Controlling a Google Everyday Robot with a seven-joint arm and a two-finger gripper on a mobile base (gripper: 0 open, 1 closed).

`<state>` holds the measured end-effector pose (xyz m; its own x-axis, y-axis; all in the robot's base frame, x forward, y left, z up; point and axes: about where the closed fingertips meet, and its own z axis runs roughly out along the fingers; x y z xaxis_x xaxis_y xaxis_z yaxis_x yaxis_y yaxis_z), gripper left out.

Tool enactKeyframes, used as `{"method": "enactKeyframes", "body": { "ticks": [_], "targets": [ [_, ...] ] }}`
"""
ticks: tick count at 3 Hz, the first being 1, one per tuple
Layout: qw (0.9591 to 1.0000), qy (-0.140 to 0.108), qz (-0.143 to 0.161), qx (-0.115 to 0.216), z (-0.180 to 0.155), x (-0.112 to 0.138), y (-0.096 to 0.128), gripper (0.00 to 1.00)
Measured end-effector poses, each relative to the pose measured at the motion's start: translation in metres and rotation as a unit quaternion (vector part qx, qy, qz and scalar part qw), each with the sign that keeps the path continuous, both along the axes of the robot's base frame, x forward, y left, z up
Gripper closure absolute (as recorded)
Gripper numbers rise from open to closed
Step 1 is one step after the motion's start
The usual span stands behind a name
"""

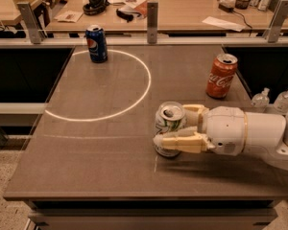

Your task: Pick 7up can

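- I am closing the gripper [172, 126] on the 7up can [170, 116], one finger on each side.
- The 7up can is standing on the table [101, 147], front right, outside the white circle [150, 78].

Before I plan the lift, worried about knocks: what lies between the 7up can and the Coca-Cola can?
Camera view: only bare table between 7up can and Coca-Cola can; the gripper is closing on the 7up can.
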<state>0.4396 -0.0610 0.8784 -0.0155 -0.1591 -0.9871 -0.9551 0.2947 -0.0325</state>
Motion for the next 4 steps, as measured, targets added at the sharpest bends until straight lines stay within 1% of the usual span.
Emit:
{"method": "enactKeyframes", "body": {
  "ticks": [1, 2, 3, 4],
  "targets": [
    [1.0, 0.002, 0.004, -0.002, 0.002, 0.0, 0.001, 0.64],
    [0.9999, 0.003, -0.002, -0.013, 0.006, 0.004, 0.002, 0.88],
    [0.9999, -0.002, 0.013, -0.007, 0.04, 0.018, 0.019, 1.0],
    [0.9999, -0.002, 0.014, -0.007, 0.041, 0.018, 0.019, 1.0]
  ]
}}
